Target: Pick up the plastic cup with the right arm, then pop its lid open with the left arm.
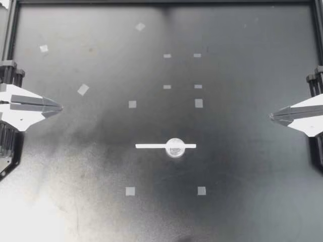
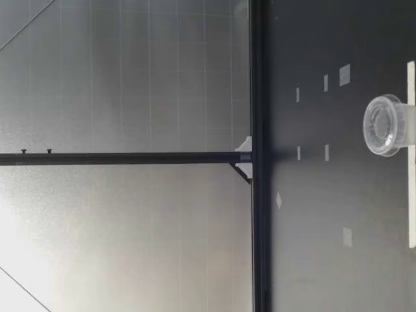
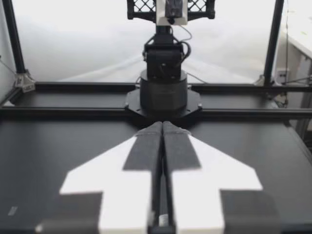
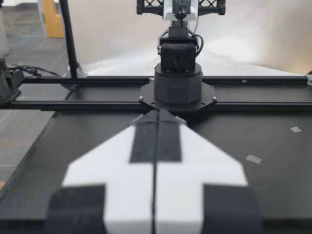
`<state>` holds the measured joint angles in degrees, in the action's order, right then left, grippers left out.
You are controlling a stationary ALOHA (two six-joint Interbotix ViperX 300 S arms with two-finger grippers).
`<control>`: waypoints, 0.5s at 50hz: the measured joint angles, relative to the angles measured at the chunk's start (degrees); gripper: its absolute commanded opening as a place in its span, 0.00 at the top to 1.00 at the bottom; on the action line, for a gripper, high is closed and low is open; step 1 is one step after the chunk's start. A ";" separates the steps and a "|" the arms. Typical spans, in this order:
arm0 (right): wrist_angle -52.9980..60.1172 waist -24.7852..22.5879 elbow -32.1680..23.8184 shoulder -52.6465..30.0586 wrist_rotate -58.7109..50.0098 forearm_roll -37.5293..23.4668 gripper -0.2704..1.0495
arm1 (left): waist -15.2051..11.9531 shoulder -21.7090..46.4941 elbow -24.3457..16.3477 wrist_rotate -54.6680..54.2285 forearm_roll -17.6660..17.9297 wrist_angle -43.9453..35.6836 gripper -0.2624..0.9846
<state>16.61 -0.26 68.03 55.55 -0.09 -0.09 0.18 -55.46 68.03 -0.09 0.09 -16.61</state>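
Clear plastic cup (image 1: 175, 147) stood on a white strip (image 1: 151, 146) mid-way across the desk (image 1: 242, 166), well apart from the left gripper (image 1: 59, 107) and right gripper (image 1: 271, 116). Both had their fingers clenched on nothing. No approach appeared begun, and any grasp would call for opening them first.

Left gripper (image 1: 57, 107): two tapered white plastic fingers, faced with dark grey strip pads, carried on a black ribbed wrist housing. Right gripper (image 1: 273, 116): made alike. Right arm's base (image 3: 163, 92) and left arm's base (image 4: 178, 87): black cylindrical turrets on black angular plates, topped by white-fronted blocks; thin black cables are looped beside them.
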 measured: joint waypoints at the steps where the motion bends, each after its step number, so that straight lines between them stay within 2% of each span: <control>1: 0.00 0.00 0.00 -0.09 0.00 0.00 0.70 | 0.00 0.00 0.35 0.09 0.00 -0.18 0.66; 4: 0.09 0.00 1.05 0.00 0.26 -0.09 0.75 | 0.26 -0.18 3.25 0.35 0.09 -1.76 0.71; 8: 0.09 -0.09 2.55 0.53 0.35 0.00 0.79 | 0.53 -0.53 4.39 0.35 0.09 -2.81 0.75; 16: 0.09 0.00 3.43 1.14 0.35 0.00 0.80 | 0.62 0.62 4.22 0.35 0.18 -3.16 0.75; 25: 0.09 0.00 4.04 -2.37 0.35 -0.09 0.80 | 0.62 6.42 1.05 0.18 1.32 -2.99 0.75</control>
<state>16.70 -0.26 72.07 53.17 0.26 -0.18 0.79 -49.04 69.08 0.09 1.41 -19.60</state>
